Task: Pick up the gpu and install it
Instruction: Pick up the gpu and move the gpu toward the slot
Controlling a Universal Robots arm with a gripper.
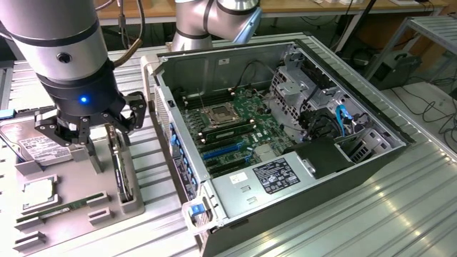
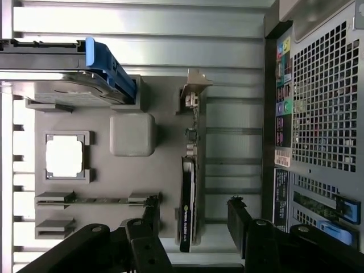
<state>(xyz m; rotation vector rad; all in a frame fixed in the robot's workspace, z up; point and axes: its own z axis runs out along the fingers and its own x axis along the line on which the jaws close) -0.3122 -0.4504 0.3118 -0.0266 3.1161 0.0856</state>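
The gpu (image 1: 123,170) is a thin dark card standing on its long edge in a slot of the grey holder tray (image 1: 71,182), at the exterior view's left. In the wrist view the gpu (image 2: 188,199) runs lengthwise, with its silver bracket (image 2: 193,94) at the far end. My gripper (image 1: 106,155) is open and hangs just above the card. Its two black fingers (image 2: 151,211) stand on either side of the gpu without touching it, and the gripper (image 2: 193,215) holds nothing.
The open computer case (image 1: 335,80) lies beside the tray, its motherboard with blue slots (image 1: 220,152) exposed. On the tray (image 2: 165,170) sit a hard drive (image 1: 39,147), a processor (image 1: 39,195) and a green memory stick (image 1: 64,206). Ribbed metal table all around.
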